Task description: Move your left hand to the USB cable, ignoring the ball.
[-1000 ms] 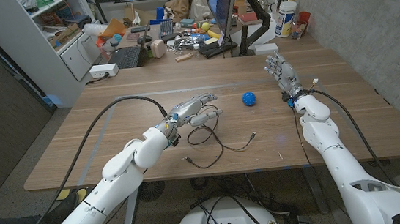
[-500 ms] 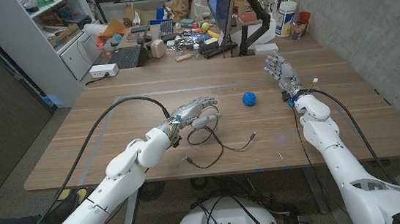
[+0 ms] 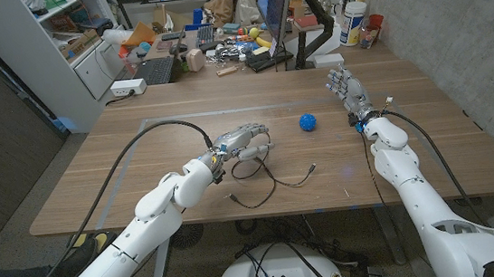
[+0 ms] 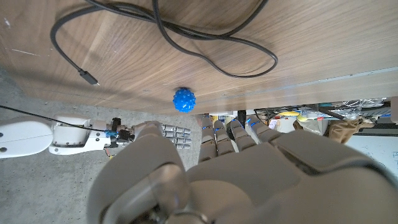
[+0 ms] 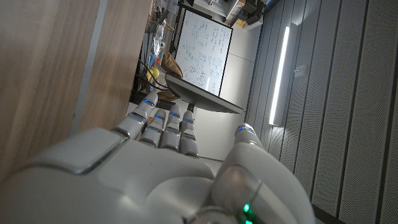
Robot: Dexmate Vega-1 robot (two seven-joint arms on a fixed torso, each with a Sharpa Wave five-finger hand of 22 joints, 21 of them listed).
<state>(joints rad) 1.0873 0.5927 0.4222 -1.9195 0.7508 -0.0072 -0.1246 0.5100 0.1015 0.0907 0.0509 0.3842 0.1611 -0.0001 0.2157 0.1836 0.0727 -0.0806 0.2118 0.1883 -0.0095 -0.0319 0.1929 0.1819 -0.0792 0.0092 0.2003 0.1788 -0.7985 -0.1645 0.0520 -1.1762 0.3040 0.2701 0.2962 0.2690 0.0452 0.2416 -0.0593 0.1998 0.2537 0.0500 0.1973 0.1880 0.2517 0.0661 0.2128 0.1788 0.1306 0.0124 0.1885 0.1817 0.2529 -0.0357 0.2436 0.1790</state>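
Head view looks down over the table [image 3: 140, 158]; wrist views look along each hand, sharing its wood.

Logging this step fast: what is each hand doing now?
Left hand: open, over the thin black USB cable, holding nothing.
Right hand: open, holding nothing.

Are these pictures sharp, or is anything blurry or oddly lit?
Head view: evenly lit, sharp; the blue ball and USB cable read clearly. Left wrist view: cable crisp, the close left hand soft. Right wrist view: right hand blurred, a bright light strip glares.
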